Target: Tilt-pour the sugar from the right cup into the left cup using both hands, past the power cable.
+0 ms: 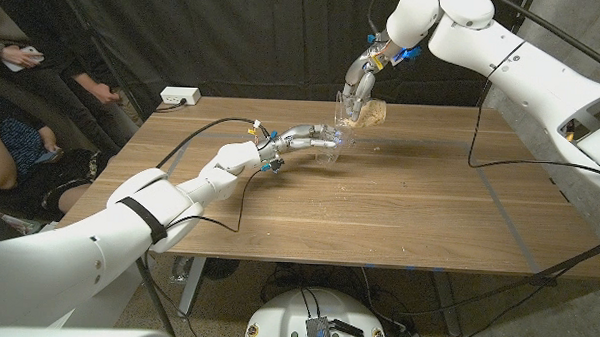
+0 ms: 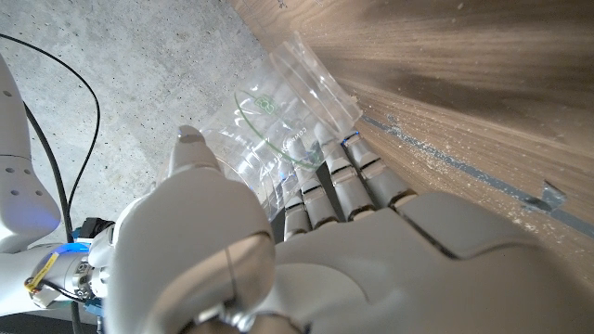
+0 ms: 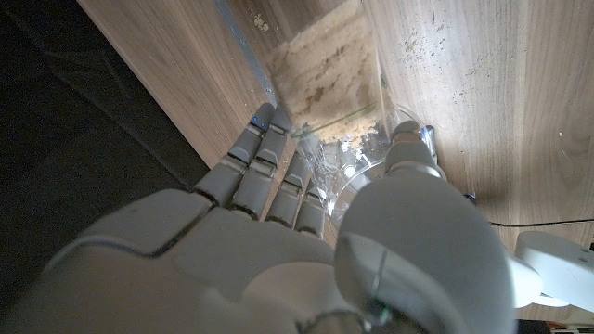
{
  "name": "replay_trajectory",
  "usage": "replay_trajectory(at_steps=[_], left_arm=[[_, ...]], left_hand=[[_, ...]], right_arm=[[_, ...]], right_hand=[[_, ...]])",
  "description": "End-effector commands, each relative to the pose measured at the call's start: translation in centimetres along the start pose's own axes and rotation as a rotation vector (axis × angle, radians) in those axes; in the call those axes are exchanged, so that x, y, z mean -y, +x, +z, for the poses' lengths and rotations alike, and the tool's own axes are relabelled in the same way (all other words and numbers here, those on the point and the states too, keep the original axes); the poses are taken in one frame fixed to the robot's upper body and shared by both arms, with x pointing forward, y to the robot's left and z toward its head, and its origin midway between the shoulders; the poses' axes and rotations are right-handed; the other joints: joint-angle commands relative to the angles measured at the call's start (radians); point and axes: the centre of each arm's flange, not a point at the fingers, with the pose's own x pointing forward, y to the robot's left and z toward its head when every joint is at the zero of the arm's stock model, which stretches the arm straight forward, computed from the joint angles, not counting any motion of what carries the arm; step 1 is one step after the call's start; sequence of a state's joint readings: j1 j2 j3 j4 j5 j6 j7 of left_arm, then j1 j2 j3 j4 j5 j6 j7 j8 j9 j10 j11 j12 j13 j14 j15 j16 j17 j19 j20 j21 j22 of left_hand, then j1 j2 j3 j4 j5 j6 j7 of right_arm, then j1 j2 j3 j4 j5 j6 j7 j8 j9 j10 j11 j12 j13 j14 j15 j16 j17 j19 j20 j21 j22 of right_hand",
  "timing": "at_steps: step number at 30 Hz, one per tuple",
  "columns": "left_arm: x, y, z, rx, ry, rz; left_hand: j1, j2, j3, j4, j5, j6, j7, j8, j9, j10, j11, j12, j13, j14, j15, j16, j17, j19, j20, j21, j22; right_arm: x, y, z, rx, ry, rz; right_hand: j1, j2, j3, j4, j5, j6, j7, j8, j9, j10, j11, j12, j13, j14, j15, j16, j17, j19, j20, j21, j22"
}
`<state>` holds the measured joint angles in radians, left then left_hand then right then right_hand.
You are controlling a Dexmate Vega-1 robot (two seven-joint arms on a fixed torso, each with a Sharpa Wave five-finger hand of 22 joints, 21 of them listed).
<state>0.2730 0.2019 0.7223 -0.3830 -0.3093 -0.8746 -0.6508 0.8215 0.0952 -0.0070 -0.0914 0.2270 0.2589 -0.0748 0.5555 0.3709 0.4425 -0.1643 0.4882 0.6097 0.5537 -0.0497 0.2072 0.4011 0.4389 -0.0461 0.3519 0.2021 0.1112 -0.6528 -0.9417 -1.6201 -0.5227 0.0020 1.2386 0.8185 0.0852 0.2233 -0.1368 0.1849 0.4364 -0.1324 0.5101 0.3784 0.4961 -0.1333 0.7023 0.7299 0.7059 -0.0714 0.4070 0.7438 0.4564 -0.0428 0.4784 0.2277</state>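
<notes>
Spanning most of the head view, the wooden counter [image 1: 399, 202] carried the work near its far middle, with a white power strip [image 1: 179, 96] at its far left corner and a black cable [image 1: 481, 155] trailing across its right side. People sat at the left edge of the view, beside the counter.

The right hand [image 1: 363, 83] came down from above with its fingers [image 3: 269, 158] and thumb wrapped around the sugar cup [image 1: 366, 113], a clear plastic cup held raised and tilted. Sugar [image 3: 325, 65] had slid toward the cup's low side. The left hand [image 1: 306, 137] reached in from the near left, its fingers [image 2: 339, 176] closed around the receiving cup [image 1: 333, 150], another clear cup that looked empty or nearly so and was held up above the counter, just below and beside the tilted one.

Judging by this, the pour itself was in hand: both cups were gripped, the source tipped. The next move called for tilting further with the rim kept over the lower cup's mouth while the left hand held steady, since scattered grains [image 3: 418, 42] already lay on the wood.
</notes>
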Motion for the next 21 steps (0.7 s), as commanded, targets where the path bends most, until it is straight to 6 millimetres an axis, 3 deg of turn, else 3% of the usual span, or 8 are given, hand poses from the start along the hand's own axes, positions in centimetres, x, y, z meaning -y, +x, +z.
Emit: replay_trajectory(at_steps=[1,21], left_arm=[[0.17,-0.28,0.06,0.015,-0.002,-0.003],[0.19,-0.32,0.2,0.024,-0.003,-0.005]], left_hand=[[0.006,-0.003,-0.007,-0.002,0.0,0.009,-0.001,0.005,0.002,0.003,0.001,0.007,0.003,0.003,-0.129,-0.003,0.006,0.0,-0.035,0.005,0.004],[0.004,0.0,-0.012,0.001,0.0,0.009,-0.001,0.007,0.002,0.003,0.0,0.008,0.002,0.005,-0.131,-0.002,0.007,-0.001,-0.035,0.007,0.004]], right_arm=[[0.06,0.08,0.35,-0.022,-0.05,0.023],[0.2,-0.12,0.63,-0.034,-0.093,0.055]], right_hand=[[0.006,0.017,0.003,-0.005,0.006,0.022,-0.013,0.0,0.004,0.01,0.001,-0.003,0.005,0.011,-0.164,0.002,0.004,-0.003,-0.089,0.005,0.0],[0.008,0.017,0.005,-0.006,0.006,0.032,-0.012,0.0,0.006,0.018,-0.001,-0.006,0.008,0.017,-0.164,0.004,0.011,-0.003,-0.09,0.007,-0.001]])
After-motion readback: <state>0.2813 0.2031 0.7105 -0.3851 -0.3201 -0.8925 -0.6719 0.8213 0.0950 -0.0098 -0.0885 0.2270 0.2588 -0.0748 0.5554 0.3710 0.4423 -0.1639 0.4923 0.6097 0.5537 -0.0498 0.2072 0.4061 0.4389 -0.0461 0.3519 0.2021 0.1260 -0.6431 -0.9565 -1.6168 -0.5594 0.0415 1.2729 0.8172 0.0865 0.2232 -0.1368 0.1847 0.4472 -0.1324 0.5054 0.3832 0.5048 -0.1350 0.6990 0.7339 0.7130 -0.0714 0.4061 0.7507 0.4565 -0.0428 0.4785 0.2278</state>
